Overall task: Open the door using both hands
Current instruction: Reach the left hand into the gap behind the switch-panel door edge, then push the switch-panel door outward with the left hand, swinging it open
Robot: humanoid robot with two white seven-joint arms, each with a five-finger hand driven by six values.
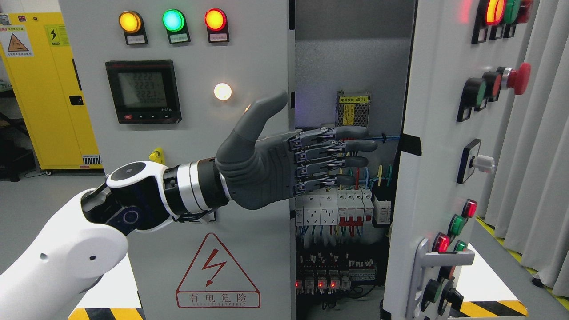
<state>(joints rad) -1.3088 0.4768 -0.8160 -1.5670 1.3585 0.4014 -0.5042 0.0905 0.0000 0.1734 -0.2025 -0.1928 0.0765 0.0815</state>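
Grey left hand, fingers straight and spread, empty, reaching into the gap between left door edge and swung-out right door.

The grey robotic left hand is covering part of the left grey metal cabinet door and its edge, and its fingers are hiding some of the coloured wiring behind them. The white left forearm is running off the lower left corner. The right grey metal cabinet door, swung open, is concealing the cabinet's right interior, and its top lamps are being cut by the upper edge. The small labels under the three round lamps and the digits on the black meter display are reading too small to make out. The yellow cabinet is being cropped at the left.
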